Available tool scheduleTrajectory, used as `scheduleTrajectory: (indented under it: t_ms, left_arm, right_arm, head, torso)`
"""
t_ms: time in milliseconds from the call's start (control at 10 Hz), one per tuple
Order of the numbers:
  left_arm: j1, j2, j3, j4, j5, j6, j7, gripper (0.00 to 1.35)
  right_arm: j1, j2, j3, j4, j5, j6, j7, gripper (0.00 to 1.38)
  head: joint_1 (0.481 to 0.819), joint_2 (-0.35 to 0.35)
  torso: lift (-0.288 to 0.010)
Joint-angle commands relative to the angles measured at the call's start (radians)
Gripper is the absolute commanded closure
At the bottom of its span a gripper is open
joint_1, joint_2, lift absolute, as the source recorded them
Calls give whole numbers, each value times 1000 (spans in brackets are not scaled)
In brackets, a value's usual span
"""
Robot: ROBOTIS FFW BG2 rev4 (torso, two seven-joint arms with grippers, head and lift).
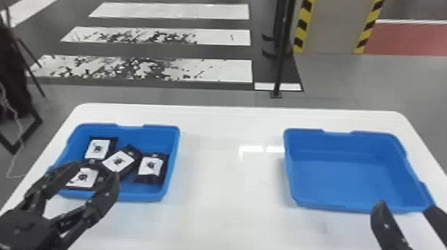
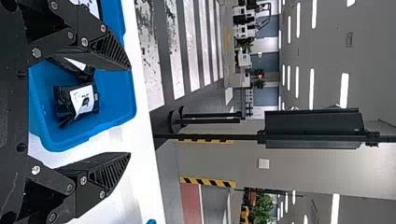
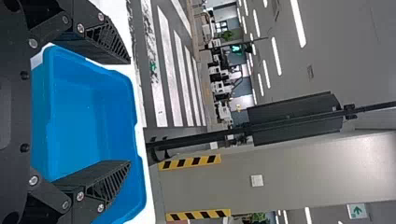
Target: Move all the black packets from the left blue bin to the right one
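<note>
All four black packets lie in the left blue bin [image 1: 133, 134], white labels facing up. One packet [image 1: 100, 148] is at the far left, another [image 1: 83, 177] nearer the robot on that same side. A third [image 1: 118, 161] sits slanted in the middle, and the fourth [image 1: 150, 166] lies close to the bin's right wall.

The left gripper [image 1: 103, 167] hangs over the near left part of that bin, its fingers spread wide with nothing between them. The right gripper [image 1: 405, 206] is at the near edge of the right blue bin [image 1: 338, 180], also wide and holding nothing.

Both bins stand on the white surface [image 1: 227, 194], well apart, with bare tabletop between them. Beyond it, a thin black post [image 1: 280, 64] rises from the grey floor near a column [image 1: 334, 23] edged in yellow and black stripes
</note>
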Motion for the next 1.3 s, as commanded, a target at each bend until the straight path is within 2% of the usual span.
scheduleTrajectory:
  t_ms: [0, 600, 700, 900, 1000, 1200]
  left_arm:
    - [0, 0, -3, 6, 7, 0, 0, 440]
    - [-2, 2, -5, 11, 15, 12, 0, 440]
    - [-19, 5, 1, 33, 19, 20, 0, 440]
    - [-66, 28, 1, 82, 61, 57, 1, 440]
    - [-95, 34, 3, 89, 43, 71, 11, 440]
    - [-194, 43, 13, 153, 37, 157, 17, 440]
  right_arm:
    - [1, 1, 0, 1, -5, 0, 0, 291]
    - [-2, 1, 0, 1, -5, -5, -2, 292]
    - [-4, 1, 0, 1, -5, -5, -2, 292]
    - [-4, 1, 0, 1, -3, -5, -2, 292]
    - [-4, 1, 0, 6, -5, -5, 0, 292]
    - [-9, 1, 2, 14, -7, -5, 0, 292]
  head:
    - [695, 60]
    - [695, 54]
    - [695, 54]
    - [695, 62]
    - [695, 65]
    - [695, 80]
  torso:
    - [-140]
    - [-140]
    - [-140]
    - [-140]
    - [-140]
    - [-140]
